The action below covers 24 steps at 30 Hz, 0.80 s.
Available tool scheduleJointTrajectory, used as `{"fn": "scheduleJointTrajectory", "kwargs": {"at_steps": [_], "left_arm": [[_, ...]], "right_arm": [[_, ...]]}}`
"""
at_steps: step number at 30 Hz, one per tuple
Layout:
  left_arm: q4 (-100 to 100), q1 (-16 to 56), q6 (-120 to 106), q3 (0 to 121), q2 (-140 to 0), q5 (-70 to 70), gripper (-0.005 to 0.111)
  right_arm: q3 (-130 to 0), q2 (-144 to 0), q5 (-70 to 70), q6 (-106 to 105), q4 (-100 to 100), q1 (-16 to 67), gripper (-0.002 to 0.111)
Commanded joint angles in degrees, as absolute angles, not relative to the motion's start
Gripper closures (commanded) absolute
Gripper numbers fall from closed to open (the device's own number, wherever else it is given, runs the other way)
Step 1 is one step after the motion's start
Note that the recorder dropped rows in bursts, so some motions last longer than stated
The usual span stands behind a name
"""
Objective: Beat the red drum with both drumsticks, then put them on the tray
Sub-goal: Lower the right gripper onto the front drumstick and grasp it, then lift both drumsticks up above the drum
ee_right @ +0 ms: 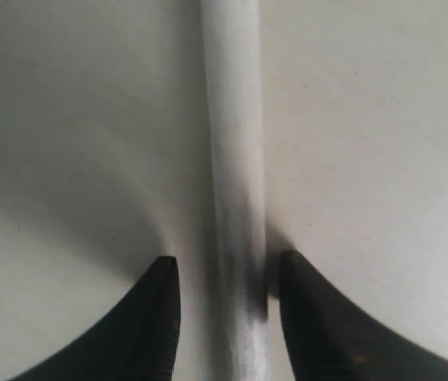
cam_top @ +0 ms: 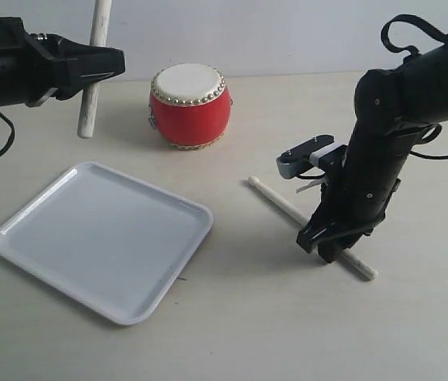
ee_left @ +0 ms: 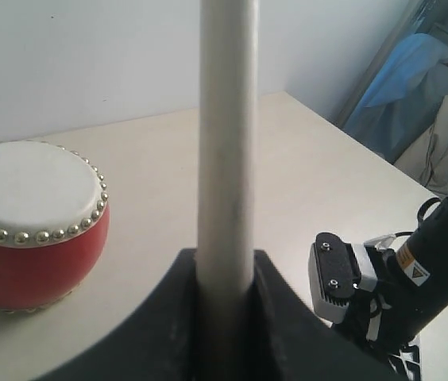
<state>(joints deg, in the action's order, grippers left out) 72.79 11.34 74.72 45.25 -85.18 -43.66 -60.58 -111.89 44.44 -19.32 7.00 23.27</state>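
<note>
Red drum stands upright on the table, its white skin facing up. Just to the left of the drum, the left gripper is clamped on the first drumstick. It holds the stick almost upright above the table, with the lower end level with the drum's side but apart from it. To the right of the drum and nearer the camera, the second drumstick lies flat on the table, its rounded tip pointing back toward the drum. The right gripper is down over that stick a little past its middle, toward the camera, a finger on each side, with a gap showing on one side, so the jaws are not closed. The tray lies in front of the drum, toward the left, with neither stick on it.
</note>
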Motion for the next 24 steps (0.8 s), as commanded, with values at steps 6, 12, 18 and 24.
{"fn": "scheduleJointTrajectory", "kwargs": {"at_steps": [6,12,18,24], "left_arm": [[73.0,11.3,75.2,45.6,-84.7,-43.6,0.107],[74.5,11.3,75.6,45.9,-84.5,-42.5,0.107],[94.5,11.3,92.5,50.1,-82.4,-35.5,0.107],[99.9,11.3,101.5,55.1,-81.4,-33.1,0.107]], "right_arm": [[-60.3,-113.4,43.4,-19.6,7.3,23.4,0.080],[-60.4,-112.6,44.5,-17.2,7.0,23.4,0.108],[-64.2,-105.2,47.1,-16.2,7.4,23.4,0.108],[-78.1,-100.9,60.3,-16.3,6.6,23.4,0.108]]}}
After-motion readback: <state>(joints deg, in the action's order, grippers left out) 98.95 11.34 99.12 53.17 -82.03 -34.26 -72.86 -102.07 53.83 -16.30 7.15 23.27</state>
